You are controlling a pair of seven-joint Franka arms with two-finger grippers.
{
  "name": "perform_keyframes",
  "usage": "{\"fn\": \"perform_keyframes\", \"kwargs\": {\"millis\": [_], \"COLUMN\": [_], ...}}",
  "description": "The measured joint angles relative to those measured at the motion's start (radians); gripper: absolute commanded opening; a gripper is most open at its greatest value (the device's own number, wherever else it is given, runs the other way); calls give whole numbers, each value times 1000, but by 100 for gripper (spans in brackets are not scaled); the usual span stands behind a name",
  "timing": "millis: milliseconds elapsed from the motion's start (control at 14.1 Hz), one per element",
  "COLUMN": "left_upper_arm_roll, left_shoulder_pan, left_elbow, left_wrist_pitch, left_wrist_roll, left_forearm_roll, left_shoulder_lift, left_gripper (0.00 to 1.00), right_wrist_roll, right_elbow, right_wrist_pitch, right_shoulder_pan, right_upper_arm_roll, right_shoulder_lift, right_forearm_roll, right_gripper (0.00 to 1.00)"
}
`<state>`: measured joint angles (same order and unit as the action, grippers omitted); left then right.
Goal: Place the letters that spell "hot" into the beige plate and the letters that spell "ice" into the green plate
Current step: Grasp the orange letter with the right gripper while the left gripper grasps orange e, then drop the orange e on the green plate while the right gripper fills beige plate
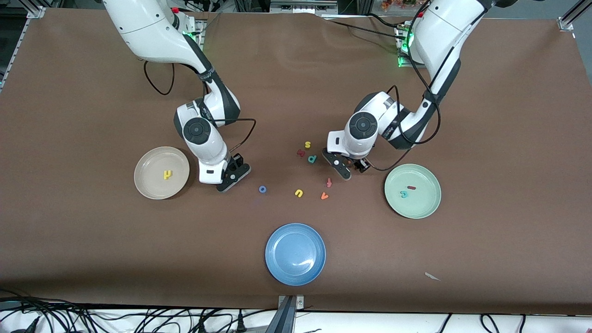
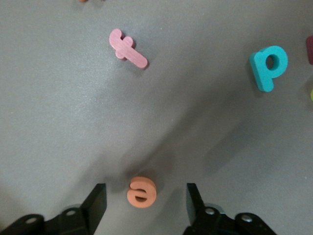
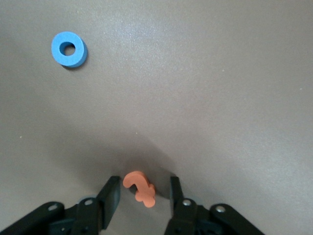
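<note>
The beige plate (image 1: pixel 147 163) holds the yellow h (image 1: pixel 167 174). On the green plate (image 1: pixel 425 203) lie the dark red i (image 1: pixel 411 188) and the teal c (image 1: pixel 404 194). My left gripper (image 1: pixel 343 167) (image 2: pixel 145 188) is down at the table, open, with the orange e (image 2: pixel 142 192) lying between its fingers, clear of both. My right gripper (image 1: pixel 234 175) (image 3: pixel 144 181) stands beside the beige plate, its fingers narrowly apart around the orange t (image 3: pixel 140 188), which is on the table. The blue o (image 1: pixel 262 189) (image 3: pixel 69 49) lies loose close by.
A blue plate (image 1: pixel 295 254) sits nearest the front camera. Loose letters lie between the grippers: yellow u (image 1: pixel 299 193), orange v (image 1: pixel 324 196), a pinkish f-like letter (image 1: pixel 329 182) (image 2: pixel 127 48), teal p (image 1: pixel 312 159) (image 2: pixel 269 66), yellow s (image 1: pixel 307 144), a dark red piece (image 1: pixel 301 152).
</note>
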<state>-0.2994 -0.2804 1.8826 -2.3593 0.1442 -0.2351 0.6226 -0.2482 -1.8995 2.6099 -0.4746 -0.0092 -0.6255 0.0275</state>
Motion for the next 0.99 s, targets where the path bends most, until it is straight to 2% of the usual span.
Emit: {"fn": "perform_keyframes", "kwargs": {"millis": [71, 142, 283, 354, 425, 496, 779, 991], "left_upper_arm_roll": [0, 0, 0, 0, 0, -1, -1, 1], "left_shoulder_pan": [3, 7, 14, 19, 24, 26, 31, 52], "left_elbow": [6, 11, 12, 13, 12, 12, 7, -34], "left_wrist_pitch": [-13, -22, -29, -29, -30, -30, -3, 153], "left_wrist_roll": [0, 0, 0, -1, -1, -1, -1, 5], "left_forearm_roll": [0, -1, -33, -48, -52, -57, -61, -61], "left_shoulder_lift": [7, 12, 13, 13, 11, 7, -7, -62], "left_gripper": [67, 58, 25, 16, 11, 6, 4, 4], "right_wrist_roll": [0, 0, 0, 0, 0, 0, 0, 0], "right_elbow": [0, 1, 2, 2, 2, 2, 2, 2], "right_wrist_pitch": [0, 1, 1, 1, 1, -1, -2, -2], "right_shoulder_pan": [0, 0, 0, -1, -2, -2, -2, -2], "right_upper_arm_roll": [0, 0, 0, 1, 1, 3, 3, 3], "right_shoulder_lift": [0, 0, 0, 0, 1, 1, 2, 2], "right_forearm_roll": [0, 0, 0, 0, 0, 0, 0, 0], "right_gripper": [34, 31, 25, 22, 19, 18, 12, 6]}}
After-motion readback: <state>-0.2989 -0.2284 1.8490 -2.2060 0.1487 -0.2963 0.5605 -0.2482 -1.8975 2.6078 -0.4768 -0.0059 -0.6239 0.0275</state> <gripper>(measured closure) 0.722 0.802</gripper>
